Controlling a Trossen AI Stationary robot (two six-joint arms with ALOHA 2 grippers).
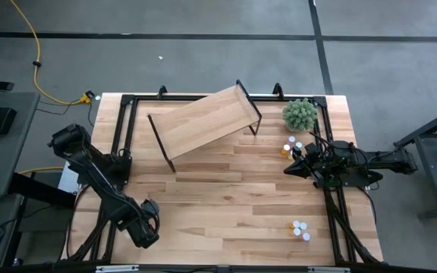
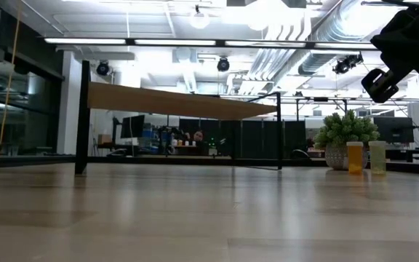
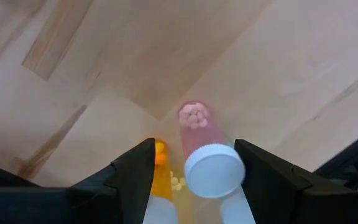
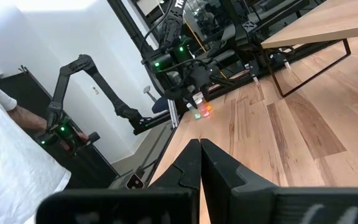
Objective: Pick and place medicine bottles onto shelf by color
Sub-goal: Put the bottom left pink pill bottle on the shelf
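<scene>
My left gripper (image 1: pixel 144 230) hangs over the table's near left corner, pointing down and open. In its wrist view the fingers stand on either side of an upright pink medicine bottle (image 3: pixel 199 134) with a white cap (image 3: pixel 214 170). An orange bottle (image 3: pixel 160 163) stands beside one finger. The right wrist view shows these bottles (image 4: pixel 201 112) on the table under that gripper. More bottles stand near the plant (image 1: pixel 291 145) and at the near right (image 1: pixel 300 229). The shelf (image 1: pixel 203 121) stands askew on its black legs at the far middle. My right gripper (image 1: pixel 288 170) waits shut and level at the right.
A fuzzy green plant (image 1: pixel 300 114) sits at the far right corner. Black frame rails (image 1: pixel 124 129) run along the table's edges. The bare wood tabletop (image 1: pixel 226 205) lies between the two arms. A person in a white sleeve (image 4: pixel 5 149) stands off the table's near side.
</scene>
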